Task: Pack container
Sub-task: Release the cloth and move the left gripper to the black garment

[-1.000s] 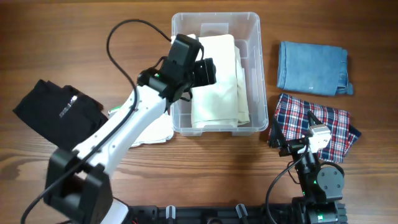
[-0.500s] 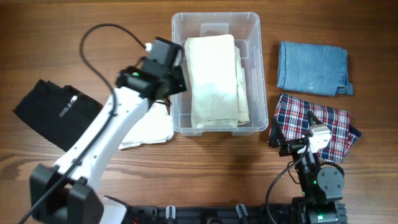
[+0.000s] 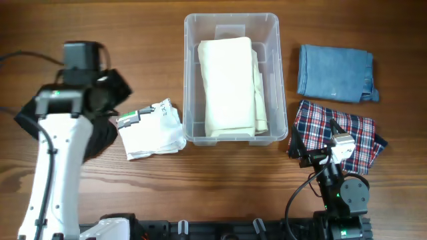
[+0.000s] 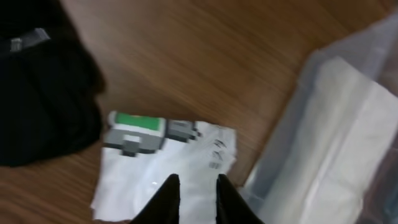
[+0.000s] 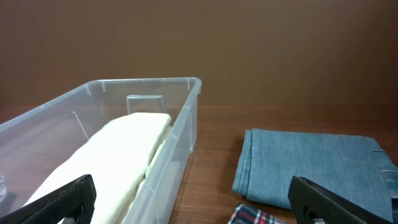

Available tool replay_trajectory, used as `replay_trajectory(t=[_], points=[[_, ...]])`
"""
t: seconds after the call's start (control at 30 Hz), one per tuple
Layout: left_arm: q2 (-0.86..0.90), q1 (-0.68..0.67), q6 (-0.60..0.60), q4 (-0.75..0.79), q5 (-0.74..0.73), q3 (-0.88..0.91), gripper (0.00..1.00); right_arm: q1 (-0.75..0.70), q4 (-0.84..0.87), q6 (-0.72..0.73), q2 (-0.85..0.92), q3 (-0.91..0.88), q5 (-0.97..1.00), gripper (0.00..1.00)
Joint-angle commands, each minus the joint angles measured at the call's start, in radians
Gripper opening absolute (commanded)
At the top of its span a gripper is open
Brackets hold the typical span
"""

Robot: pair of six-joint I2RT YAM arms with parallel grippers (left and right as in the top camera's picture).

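Observation:
The clear container [image 3: 190, 80] stands at the table's back centre with a folded cream cloth [image 3: 230, 83] lying in it. My left gripper [image 3: 117, 91] hovers left of it, above a white garment [image 3: 152, 130] with a green tag. In the left wrist view the left gripper [image 4: 195, 182] has its dark fingers [image 4: 169, 193] a narrow gap apart, with nothing between them, over that white garment [image 4: 155, 165]. My right gripper [image 5: 199, 211] stands wide open and empty at the front right, looking along the container [image 5: 186, 118].
A black garment [image 3: 27, 117] lies at the far left, partly under my left arm. Folded blue denim [image 3: 335, 72] lies right of the container. A plaid shirt [image 3: 320, 130] lies in front of the denim, under my right gripper [image 3: 333, 145].
My left arm has swung left from over the cream cloth in the container to above the white garment, its fingers now only narrowly apart. The right arm has not moved.

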State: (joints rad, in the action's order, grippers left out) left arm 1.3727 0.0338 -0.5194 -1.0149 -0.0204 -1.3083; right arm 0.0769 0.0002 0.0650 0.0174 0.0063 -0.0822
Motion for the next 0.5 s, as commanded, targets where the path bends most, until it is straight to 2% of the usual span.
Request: replay_trajectory(t=[0.0,0.17,0.27,0.33,0.43,0.47], points=[[-0.011,0.128,0.011,-0.035,0.011,-0.006,0.22,-0.004,0.005,-0.010,-0.007,-0.001,-0.008,1.00],[-0.011,0.299,0.018,-0.092,0.037,-0.006,0.22,-0.004,0.005,-0.010,-0.007,-0.001,-0.008,1.00],[-0.011,0.403,0.018,-0.100,0.046,0.006,0.27,-0.004,0.005,-0.011,-0.007,-0.001,-0.009,1.00],[-0.011,0.478,0.014,-0.096,0.045,0.027,0.45,-0.004,0.005,-0.010,-0.007,-0.001,-0.008,1.00],[-0.002,0.539,0.014,-0.082,0.046,0.055,0.54,-0.004,0.005,-0.010,-0.007,-0.001,-0.008,1.00],[0.003,0.562,0.014,-0.062,0.052,0.077,0.61,-0.004,0.005,-0.010,-0.007,-0.001,-0.008,1.00]])
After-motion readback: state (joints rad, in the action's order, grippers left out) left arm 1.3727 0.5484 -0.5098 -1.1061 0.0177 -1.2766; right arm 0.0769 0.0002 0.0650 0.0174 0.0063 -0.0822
